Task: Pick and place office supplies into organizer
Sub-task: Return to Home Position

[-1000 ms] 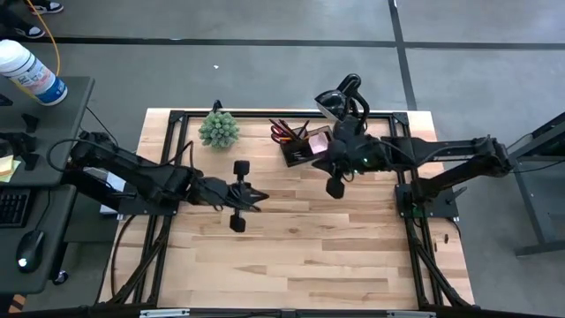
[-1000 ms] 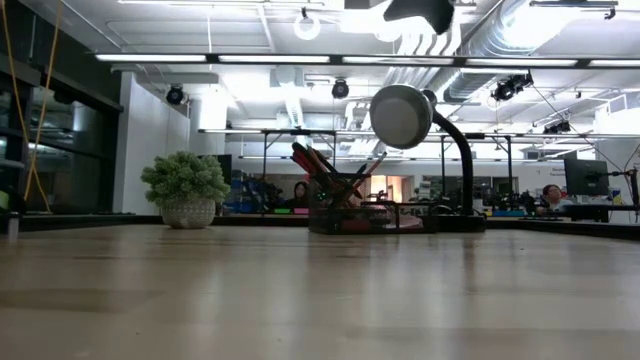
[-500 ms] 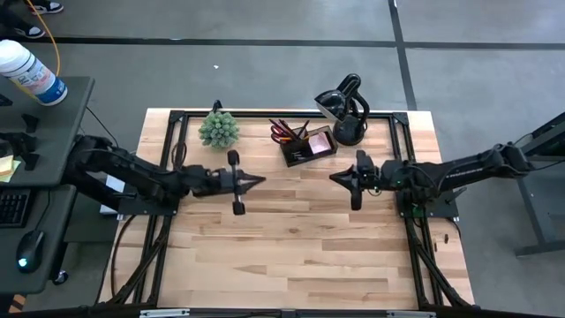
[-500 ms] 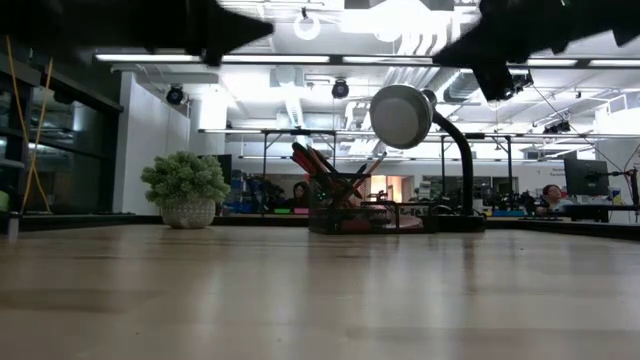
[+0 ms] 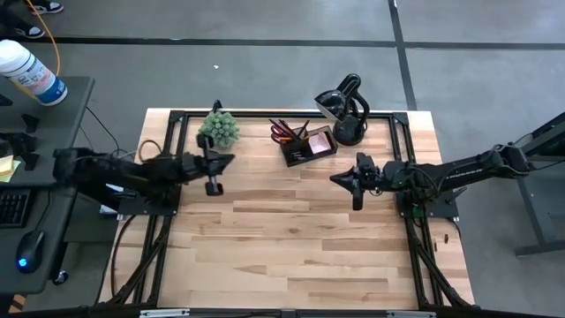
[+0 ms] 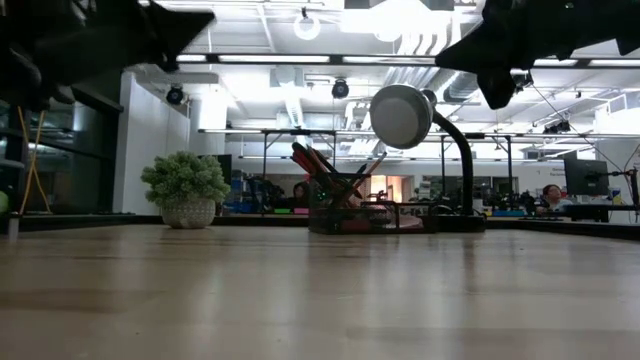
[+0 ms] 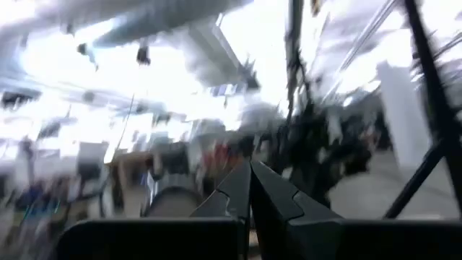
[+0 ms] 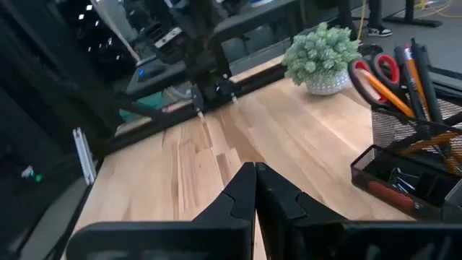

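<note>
- The right gripper (image 5: 335, 177) hangs above the table (image 5: 291, 256), right of its middle, tip pointing left. In its wrist view the two fingers (image 8: 242, 189) meet along their length, with nothing between them.
- The left gripper (image 5: 231, 159) hangs a little farther back on the table's left side, tip pointing right. It is well apart from the right one. Its fingers (image 7: 238, 189) are also pressed together and hold nothing.
- The plant (image 5: 218, 129) stands just behind the left gripper, near the far edge.
- The organizer (image 5: 309, 144) sits at the far edge, about mid-width, between the plant and the stand (image 5: 346, 108). It is beyond the right gripper and apart from both grippers.
- Red-handled scissors (image 5: 281, 132) stand upright in the organizer's tall left compartment. Orange pencils (image 8: 416, 68) and dark pens lean beside them.
- A pink sticky pad (image 5: 316, 141) lies in the organizer's right part.
- Small dark pieces (image 8: 395, 180) lie in its low tray; what they are is too small to tell.
- The stand sits just right of the organizer, its neck curved and its round head turned toward the table's front.
- Beyond the table, in the low view, a person (image 6: 552, 196) sits far off in the room.
</note>
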{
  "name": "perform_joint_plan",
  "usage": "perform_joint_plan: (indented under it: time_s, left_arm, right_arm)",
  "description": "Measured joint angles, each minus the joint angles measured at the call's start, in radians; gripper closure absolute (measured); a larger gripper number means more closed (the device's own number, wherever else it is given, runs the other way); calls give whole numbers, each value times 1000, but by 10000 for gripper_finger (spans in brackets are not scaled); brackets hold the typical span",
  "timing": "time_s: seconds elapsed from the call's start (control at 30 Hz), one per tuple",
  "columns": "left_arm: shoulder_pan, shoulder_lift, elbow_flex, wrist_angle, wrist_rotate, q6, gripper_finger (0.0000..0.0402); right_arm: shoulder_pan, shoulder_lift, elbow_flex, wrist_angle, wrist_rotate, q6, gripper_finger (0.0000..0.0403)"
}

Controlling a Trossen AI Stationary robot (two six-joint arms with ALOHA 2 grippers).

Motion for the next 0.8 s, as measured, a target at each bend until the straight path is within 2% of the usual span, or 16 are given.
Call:
perform_joint_plan:
  time_s: [0.13, 0.23, 0.33, 0.43, 0.6, 0.8]
  left_arm:
    - [122, -182, -8, -110, 172, -24, 402]
    - [212, -333, -5, -332, 270, -72, 402]
    - [263, -473, 5, -595, 321, -70, 402]
    - [270, -602, 20, -789, 300, -28, 402]
    - [238, -769, 23, -964, 146, -2, 402]
    - [150, -891, -10, -1043, 68, 9, 401]
  right_arm:
    - [0, 3, 0, 3, 33, 12, 402]
    - [-2, 9, 0, 3, 39, 21, 402]
    - [-2, 9, 0, 3, 47, 74, 402]
    - [-2, 9, 0, 3, 87, 121, 402]
    - [-2, 9, 2, 3, 173, 96, 402]
    - [-2, 9, 2, 5, 222, 111, 402]
